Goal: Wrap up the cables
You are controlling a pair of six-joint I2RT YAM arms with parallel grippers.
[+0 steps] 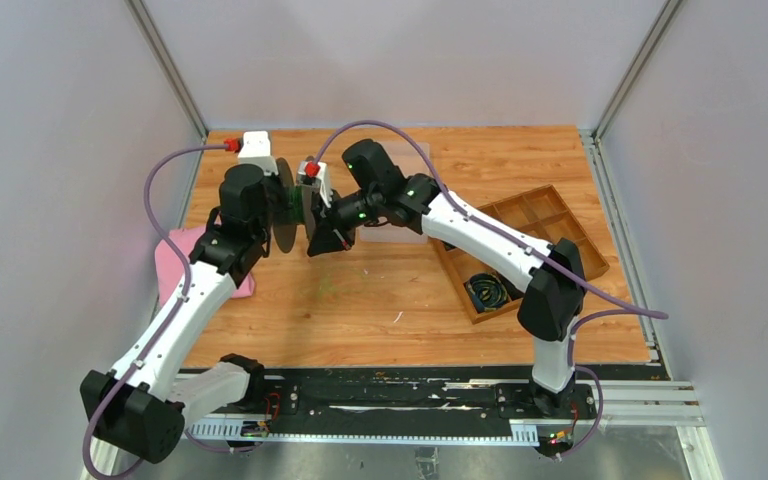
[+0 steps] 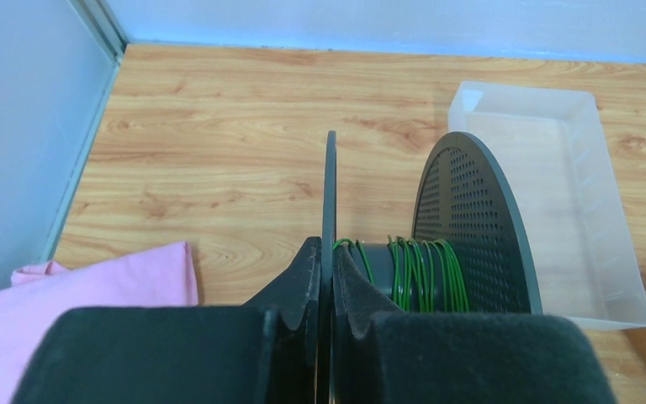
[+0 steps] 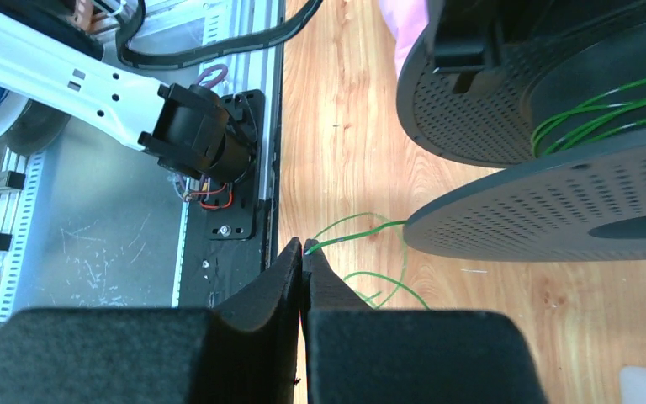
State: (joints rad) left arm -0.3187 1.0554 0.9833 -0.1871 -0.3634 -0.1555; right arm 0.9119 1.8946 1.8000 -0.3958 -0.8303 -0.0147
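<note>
Right wrist, cables (image 3: 336, 240) pinched, spool (image 3: 547, 210) cut off

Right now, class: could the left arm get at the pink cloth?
Likely not yet: the cloth lies close and uncovered, but the left fingers are clamped on the spool's flange.

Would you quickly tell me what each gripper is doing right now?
Left gripper: closed on the spool's flange.
Right gripper: closed on the green cable.
</note>
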